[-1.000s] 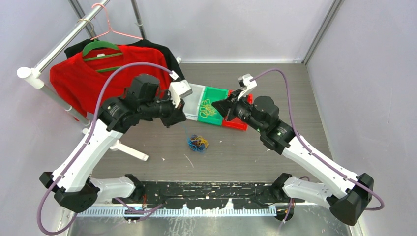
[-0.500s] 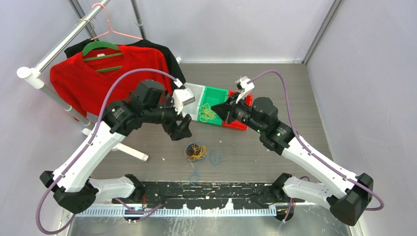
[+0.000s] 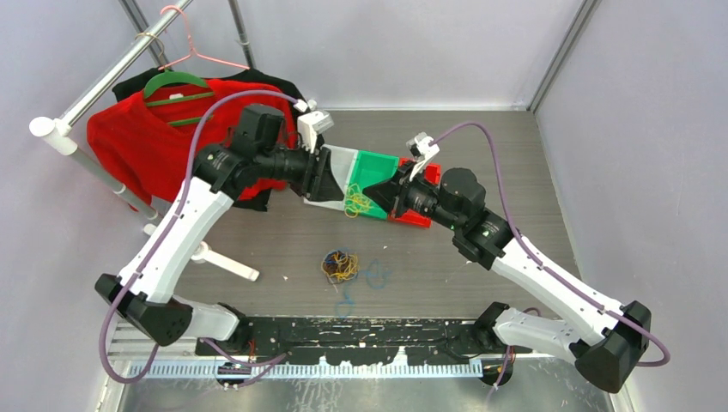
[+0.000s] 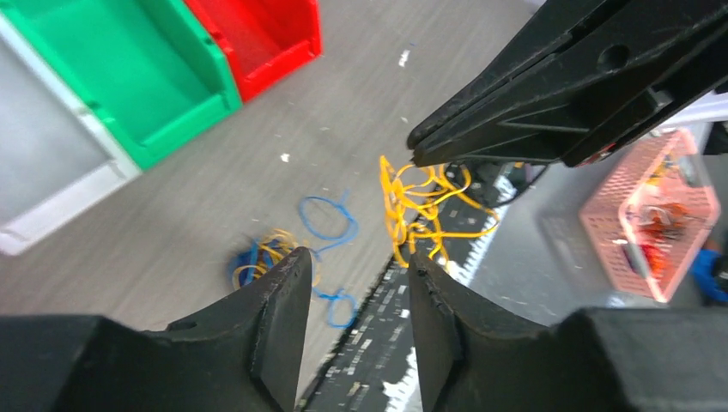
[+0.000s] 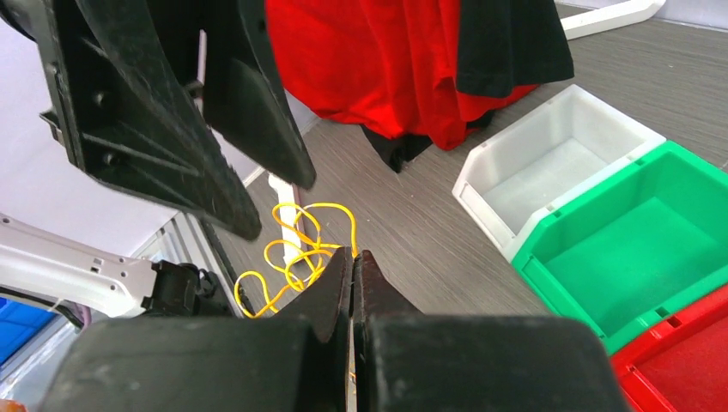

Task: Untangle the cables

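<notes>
Calling this partway, not close to done. Right gripper is clamped on a yellow bundle of cables, held in the air just in front of the green bin. The strands hang in loose loops, one colour as far as I can see. Left gripper faces it with fingers apart and nothing between them, tips near the yellow loops but not touching.

On the table: mixed clump of blue, yellow and dark strands, with loose blue loops just beside it. White bin, green bin and red bin look empty where visible.

My read: part of the yellow is out, some blue is freed, the clump's core is not yet separated, and nothing is sorted. Dark strands are probably the last job.
</notes>
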